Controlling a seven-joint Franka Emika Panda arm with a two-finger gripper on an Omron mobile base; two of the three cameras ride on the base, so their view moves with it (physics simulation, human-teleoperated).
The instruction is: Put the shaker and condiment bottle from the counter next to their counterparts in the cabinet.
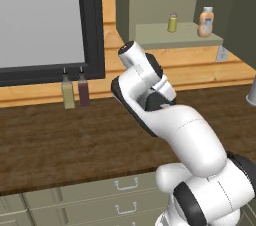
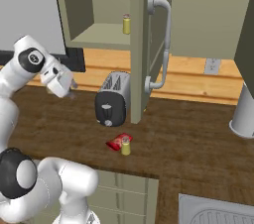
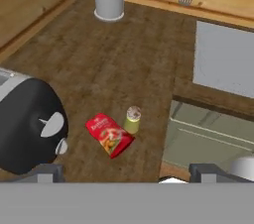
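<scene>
The tool (image 3: 127, 171) is standing with its jaws spread wide and is holding nothing; in the hand view its two dark fingertips (image 3: 49, 171) are rising at the bottom edge with clear space between them. The hand is hanging above the surface (image 3: 124, 59) and is looking down at both task items, which are lying ahead of the fingertips and well apart from them.

The shaker (image 3: 132, 119) is standing upright on the surface, near its front edge. The condiment bottle (image 3: 109, 135) is lying on its side, touching or just beside the shaker; which of the two cannot be told. In the right base view the same pair, shaker (image 2: 126, 146) and condiment bottle (image 2: 118, 142), is sitting just in front of the toaster (image 2: 111, 98). The toaster is standing beside the open cabinet door (image 2: 141, 44).

In the cabinet (image 1: 150, 0), the counterpart shaker (image 1: 172, 22) and the peach bottle (image 1: 205, 22) are standing on the shelf (image 1: 170, 37), apart from each other. Free shelf space is showing beside each.

Judged from this layout, no part of the task is complete. Neither item is being gripped, and both are resting on the surface. Two full pick-and-place cycles are remaining. The condiment bottle, being on its side, is likely calling for a grasp across its body.
</scene>
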